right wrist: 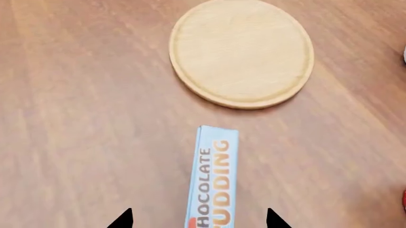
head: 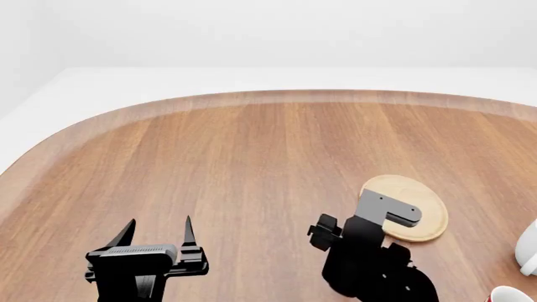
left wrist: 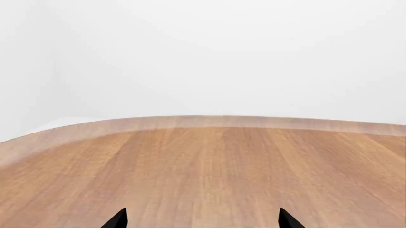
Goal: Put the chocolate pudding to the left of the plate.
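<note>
Right hand (right wrist: 198, 218) open, chocolate pudding (right wrist: 212, 180) pointing at plate (right wrist: 241, 52)

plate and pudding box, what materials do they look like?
Plate: pale wood, matte, faint grain, thin raised rim. Chocolate pudding: looks like printed cardboard, with a light blue face, orange lettering and crisp folded edges; finish unclear in a render.

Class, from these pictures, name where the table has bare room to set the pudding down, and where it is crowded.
Bare wood runs from the plate left to the left gripper, and back to the table far edge. Crowded: the near right corner, with the right gripper, pudding and mugs.
</note>
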Controlling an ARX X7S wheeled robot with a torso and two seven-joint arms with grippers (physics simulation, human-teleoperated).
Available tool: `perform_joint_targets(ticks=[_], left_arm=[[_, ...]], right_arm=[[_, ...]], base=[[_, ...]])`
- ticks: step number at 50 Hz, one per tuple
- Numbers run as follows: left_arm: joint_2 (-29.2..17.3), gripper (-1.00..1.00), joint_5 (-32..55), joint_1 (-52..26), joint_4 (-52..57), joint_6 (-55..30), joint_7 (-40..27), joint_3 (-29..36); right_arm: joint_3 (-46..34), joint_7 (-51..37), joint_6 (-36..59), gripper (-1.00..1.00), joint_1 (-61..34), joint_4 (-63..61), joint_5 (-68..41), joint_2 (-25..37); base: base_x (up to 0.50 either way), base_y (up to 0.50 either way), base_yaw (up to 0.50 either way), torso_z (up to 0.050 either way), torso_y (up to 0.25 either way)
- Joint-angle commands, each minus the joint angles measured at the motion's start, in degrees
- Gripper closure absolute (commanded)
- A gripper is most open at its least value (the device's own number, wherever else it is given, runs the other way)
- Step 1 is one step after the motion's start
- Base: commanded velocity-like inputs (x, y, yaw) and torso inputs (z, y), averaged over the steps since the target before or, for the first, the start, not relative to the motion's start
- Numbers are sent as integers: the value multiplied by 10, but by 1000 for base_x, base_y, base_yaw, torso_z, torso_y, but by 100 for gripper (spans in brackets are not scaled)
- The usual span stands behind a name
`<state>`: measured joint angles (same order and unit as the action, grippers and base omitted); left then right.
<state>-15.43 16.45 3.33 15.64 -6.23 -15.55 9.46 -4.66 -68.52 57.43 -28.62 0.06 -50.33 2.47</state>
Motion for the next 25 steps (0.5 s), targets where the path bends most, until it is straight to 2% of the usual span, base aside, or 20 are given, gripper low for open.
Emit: perform_joint_targets(ticks=[1, 25], left_arm=[[-3, -100, 3, 0, 1, 0, -3, 1], [-8, -100, 8, 0, 2, 2, -7, 5]], right_arm=[[-11, 2, -14, -100, 1, 29, -12, 5], [-27, 7, -48, -100, 4, 66, -19, 15]], base=[[0, 0, 0, 0, 0], [0, 0, 0, 0, 0]])
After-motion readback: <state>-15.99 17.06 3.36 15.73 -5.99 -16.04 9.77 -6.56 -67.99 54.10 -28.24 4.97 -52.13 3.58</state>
